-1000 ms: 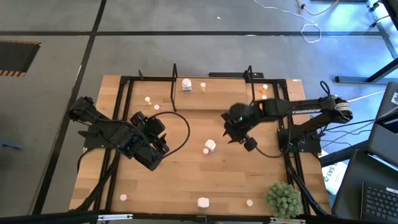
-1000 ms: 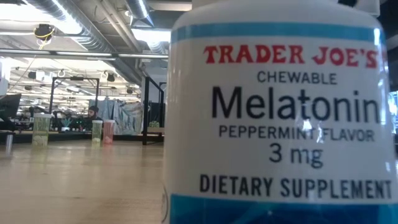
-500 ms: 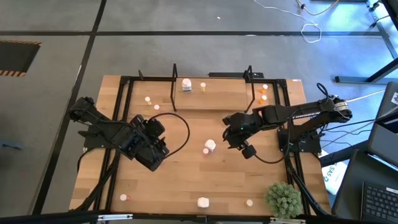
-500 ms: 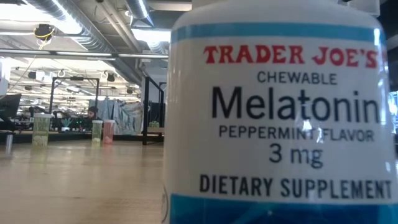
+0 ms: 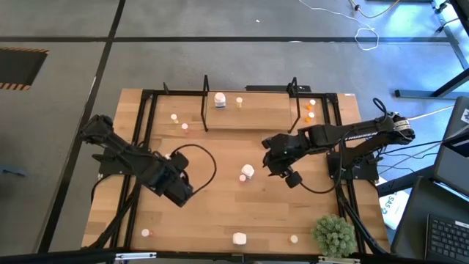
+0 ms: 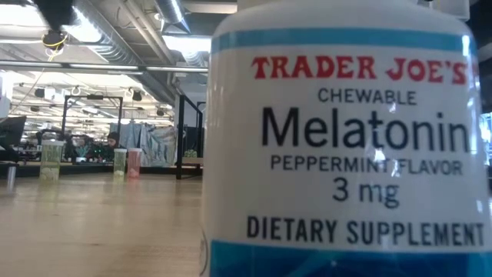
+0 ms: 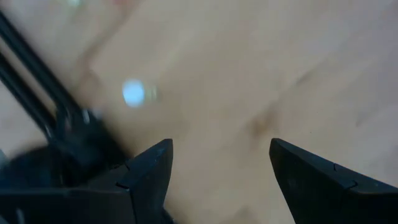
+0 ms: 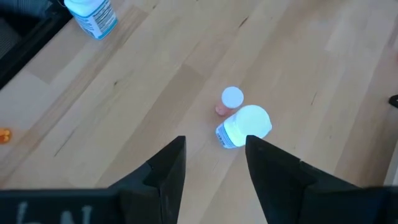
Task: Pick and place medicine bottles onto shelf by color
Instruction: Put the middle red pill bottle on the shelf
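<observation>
left arm: reaches in from the table's left edge, elbow bent | left gripper (image 7: pixel 214 171): fingers spread wide, nothing between them | right arm: stretched from the right edge toward mid-table (wrist angled down) | right gripper (image 8: pixel 214 163): fingers parted, empty

In the low view a white melatonin bottle (image 6: pixel 346 146) stands so close that it fills more than half the frame; its cap, base and right side are cut off, and it hides the table behind it, including the shelf and the right gripper. Left of that bottle, 3 small containers (image 6: pixel 119 163) stand far off, too small to read. The left wrist view is blurred: beyond the left gripper (image 7: pixel 221 163) a pale round spot (image 7: pixel 133 94) cannot be identified. Beside that spot, dark bars (image 7: pixel 37 99) smear together.
</observation>
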Action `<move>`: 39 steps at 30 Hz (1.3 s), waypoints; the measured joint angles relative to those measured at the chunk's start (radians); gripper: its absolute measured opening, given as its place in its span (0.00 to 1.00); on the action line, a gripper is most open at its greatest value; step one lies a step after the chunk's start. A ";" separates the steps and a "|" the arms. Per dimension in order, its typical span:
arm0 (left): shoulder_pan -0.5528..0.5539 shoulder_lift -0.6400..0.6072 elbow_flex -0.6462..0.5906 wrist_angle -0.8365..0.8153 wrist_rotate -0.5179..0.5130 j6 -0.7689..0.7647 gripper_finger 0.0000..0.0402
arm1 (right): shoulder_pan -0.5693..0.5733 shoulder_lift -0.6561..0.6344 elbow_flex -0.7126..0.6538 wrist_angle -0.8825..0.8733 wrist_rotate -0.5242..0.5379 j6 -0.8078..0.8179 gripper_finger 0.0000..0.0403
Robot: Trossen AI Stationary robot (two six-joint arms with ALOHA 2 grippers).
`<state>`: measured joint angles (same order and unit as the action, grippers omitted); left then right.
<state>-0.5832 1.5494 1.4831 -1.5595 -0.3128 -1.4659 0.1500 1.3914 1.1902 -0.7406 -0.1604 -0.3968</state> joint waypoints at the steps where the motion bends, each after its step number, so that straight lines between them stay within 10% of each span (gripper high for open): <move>1: -0.009 0.000 -0.005 0.000 0.037 -0.028 0.65 | 0.003 0.000 0.000 0.002 0.000 -0.001 0.42; 14: -0.180 0.000 -0.011 0.072 0.330 -0.377 0.65 | 0.015 0.000 0.000 0.042 0.001 -0.004 0.42; 39: -0.376 0.000 -0.011 0.113 0.274 -0.664 0.65 | 0.087 0.006 0.002 0.122 0.002 0.021 0.42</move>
<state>-0.9596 1.5494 1.4723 -1.4463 -0.0391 -2.1304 0.2371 1.3975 1.1919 -0.6188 -0.1589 -0.3755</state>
